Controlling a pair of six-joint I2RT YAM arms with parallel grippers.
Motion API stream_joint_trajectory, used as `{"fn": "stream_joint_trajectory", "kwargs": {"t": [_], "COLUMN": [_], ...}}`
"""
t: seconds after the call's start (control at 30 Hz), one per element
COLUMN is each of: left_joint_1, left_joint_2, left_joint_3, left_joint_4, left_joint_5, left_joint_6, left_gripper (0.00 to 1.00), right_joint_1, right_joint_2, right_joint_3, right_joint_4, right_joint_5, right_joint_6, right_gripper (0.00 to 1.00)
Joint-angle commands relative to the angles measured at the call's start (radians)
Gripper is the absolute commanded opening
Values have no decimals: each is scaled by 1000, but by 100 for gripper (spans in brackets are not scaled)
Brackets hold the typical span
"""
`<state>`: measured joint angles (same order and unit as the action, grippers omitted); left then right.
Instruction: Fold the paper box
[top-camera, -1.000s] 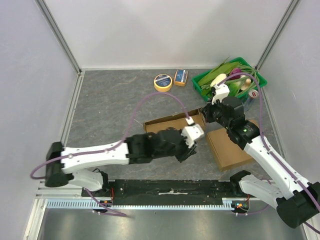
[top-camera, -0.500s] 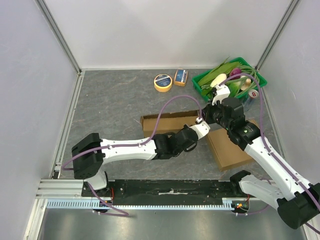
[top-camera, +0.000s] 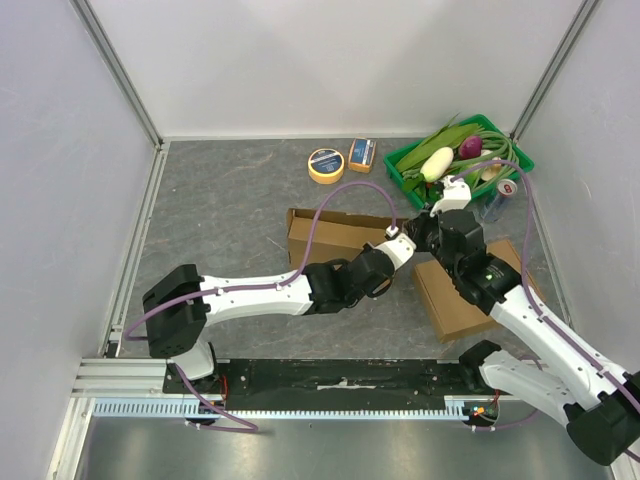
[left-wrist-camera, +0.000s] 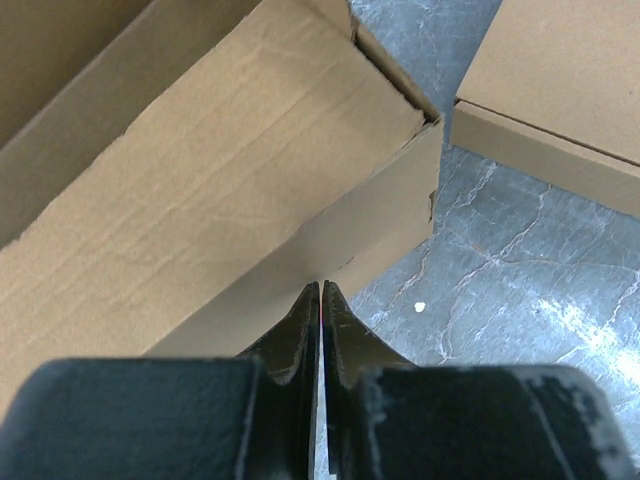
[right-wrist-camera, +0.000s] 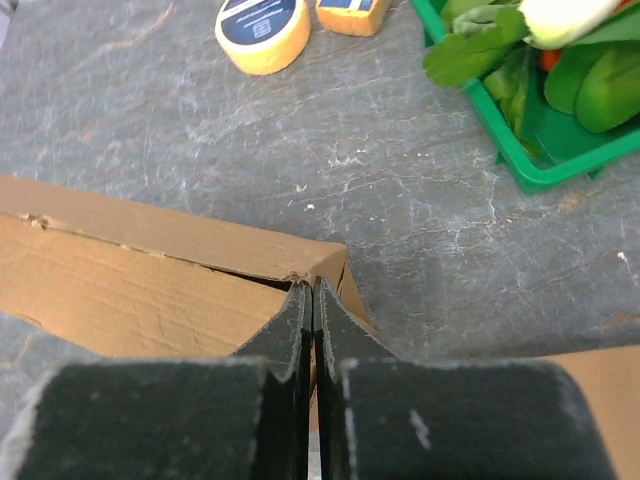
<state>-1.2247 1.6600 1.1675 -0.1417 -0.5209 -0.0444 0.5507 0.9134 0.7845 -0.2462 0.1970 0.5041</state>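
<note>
In the top view the left arm (top-camera: 250, 295) is covering the lower right corner of the paper box (top-camera: 328, 240). In the right wrist view the green tray (right-wrist-camera: 525, 178) is running off the upper right.

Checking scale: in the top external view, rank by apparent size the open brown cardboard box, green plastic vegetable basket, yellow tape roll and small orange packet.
1-2. Green plastic vegetable basket, open brown cardboard box: alike; left arm hides part of box.
3. Yellow tape roll.
4. Small orange packet, slightly smaller.
</note>
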Motion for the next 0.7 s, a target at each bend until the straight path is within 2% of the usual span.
{"fn": "stream_joint_trajectory", "kwargs": {"t": [0.0,0.1,0.27,0.33,0.4,0.57,0.67], "left_joint_1": [44,42,42,44,44,57,67], "left_joint_2": [40,50,49,49,38,31,-15], "left_joint_3": [96,116,95,80,49,14,-57], "left_joint_4": [90,102,139,214,258,343,393], "left_joint_5": [-31,-16,27,41,48,68,67], "left_joint_6": [-84,-104,-144,-160,-172,-190,-213], "left_gripper": [7,7,7,7,7,7,8], "right_joint_1": [129,205,337,391,406,420,456], "right_joint_2": [2,16,58,61,64,117,159], "right_joint_3": [-70,-77,-39,-48,-39,33,59], "right_joint_4": [-137,-157,-166,-165,-159,-148,-128], "right_joint_5": [42,151,219,246,281,249,249], "right_joint_6": [195,299,372,399,390,352,350], "right_gripper": [0,0,0,0,0,0,0]}}
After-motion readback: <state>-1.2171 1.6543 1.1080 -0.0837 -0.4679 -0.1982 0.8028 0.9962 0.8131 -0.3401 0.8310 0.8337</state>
